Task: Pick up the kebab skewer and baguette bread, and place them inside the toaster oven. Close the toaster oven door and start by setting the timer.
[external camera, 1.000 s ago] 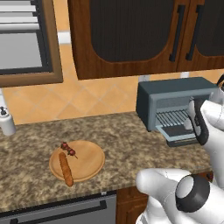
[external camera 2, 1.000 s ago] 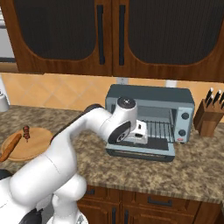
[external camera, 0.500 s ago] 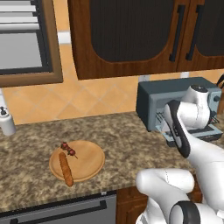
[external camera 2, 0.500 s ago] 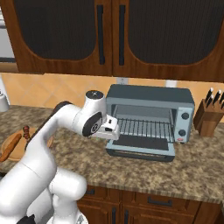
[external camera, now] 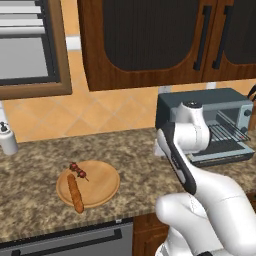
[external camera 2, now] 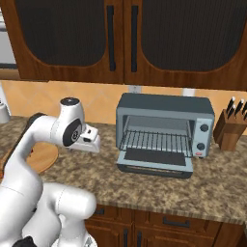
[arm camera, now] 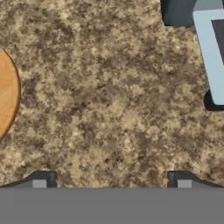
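Note:
The kebab skewer and the long orange-brown baguette bread lie side by side on a round wooden plate at the left of the counter. At the right stands the toaster oven, its door dropped open and its wire rack bare. My gripper hangs open and empty over bare counter between the plate and the oven, pointing down. In the hand view its fingertips stand wide apart, with the plate's edge at the left and a door corner at the top right.
A knife block stands right of the oven. A white shaker sits at the counter's far left. Dark wooden cabinets hang above. My own arm link crosses in front of the oven in the left base view.
The arm has swung left, out of the oven's mouth and across the counter toward the plate. The skewer, bread and open door have stayed put.

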You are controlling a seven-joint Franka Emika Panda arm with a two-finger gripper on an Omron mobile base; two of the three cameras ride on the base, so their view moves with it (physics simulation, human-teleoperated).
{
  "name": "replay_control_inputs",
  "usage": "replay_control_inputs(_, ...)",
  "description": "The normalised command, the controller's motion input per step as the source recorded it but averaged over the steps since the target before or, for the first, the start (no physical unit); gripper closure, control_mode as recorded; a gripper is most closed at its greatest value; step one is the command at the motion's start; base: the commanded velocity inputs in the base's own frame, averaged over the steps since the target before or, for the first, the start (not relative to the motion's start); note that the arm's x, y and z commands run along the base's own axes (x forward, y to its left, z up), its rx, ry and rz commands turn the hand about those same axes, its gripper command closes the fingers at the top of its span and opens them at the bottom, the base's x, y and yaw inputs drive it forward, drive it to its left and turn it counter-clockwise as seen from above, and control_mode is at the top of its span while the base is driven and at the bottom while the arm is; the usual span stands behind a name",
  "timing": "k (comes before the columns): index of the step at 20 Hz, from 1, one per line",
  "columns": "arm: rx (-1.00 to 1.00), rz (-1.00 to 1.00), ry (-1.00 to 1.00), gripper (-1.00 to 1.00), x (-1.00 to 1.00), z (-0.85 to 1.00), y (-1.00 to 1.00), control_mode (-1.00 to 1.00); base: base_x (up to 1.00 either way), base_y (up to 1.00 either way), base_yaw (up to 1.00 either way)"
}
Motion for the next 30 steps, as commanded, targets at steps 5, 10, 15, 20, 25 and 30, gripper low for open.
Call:
replay_control_inputs(5,0.00,0.00,0.02,-1.00,0.00,0.00,1.00,-1.00,0.00,0.00,0.00)
replay_control_inputs(10,0.00,0.00,0.00,-1.00,0.00,0.00,0.98,-1.00,0.00,0.00,0.00)
replay_control_inputs(15,0.00,0.00,0.00,-1.00,0.07,0.00,0.83,-1.00,0.00,0.00,0.00)
replay_control_inputs(20,0.00,0.00,0.00,-1.00,0.32,0.00,0.57,-1.00,0.00,0.00,0.00)
replay_control_inputs(25,0.00,0.00,0.00,-1.00,0.03,-0.06,0.30,-1.00,0.00,0.00,0.00)
replay_control_inputs(30,0.00,0.00,0.00,-1.00,0.01,-0.18,0.34,-1.00,0.00,0.00,0.00)
